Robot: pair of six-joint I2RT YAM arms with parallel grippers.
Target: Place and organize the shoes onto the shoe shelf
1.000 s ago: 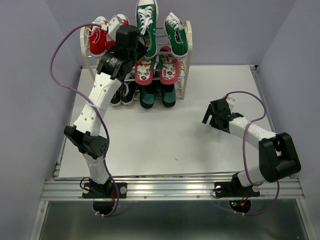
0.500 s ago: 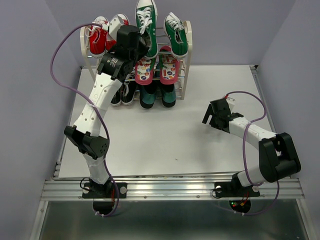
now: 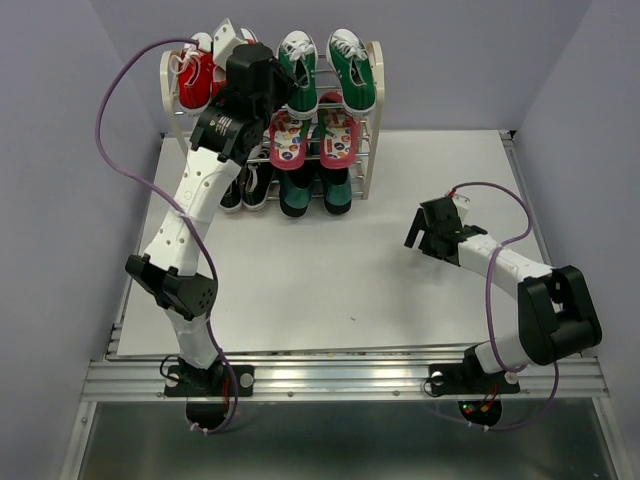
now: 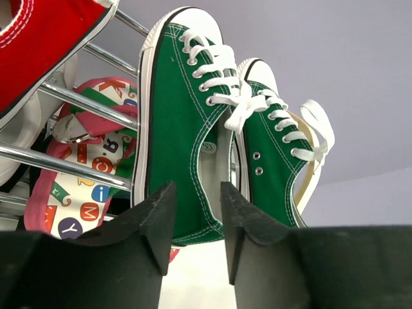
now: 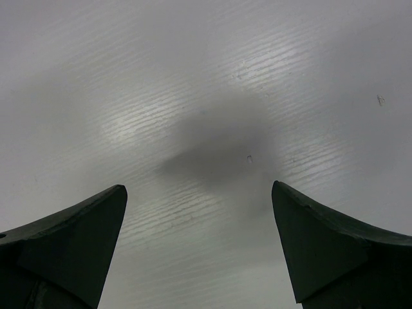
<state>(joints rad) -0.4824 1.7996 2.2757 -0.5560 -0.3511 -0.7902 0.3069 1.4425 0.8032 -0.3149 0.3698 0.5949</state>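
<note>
I see left gripper [image 4: 196,190] partly spread at green sneakers [image 4: 180,129] on shelf [image 3: 376,120], red sneakers [image 4: 38,51] crowding alongside; right gripper [image 5: 198,188] spread over desk [image 5: 193,96].

Both green sneakers [image 3: 352,72] rest side by side atop the shoe shelf [image 3: 375,125].

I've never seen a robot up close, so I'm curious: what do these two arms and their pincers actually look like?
The left arm and right arm have white segments between chunky black joints. A thin, looping purple cable trails along each. The left gripper and right gripper each end in two black, wedge-shaped fingers tapering to blunt tips.
</note>
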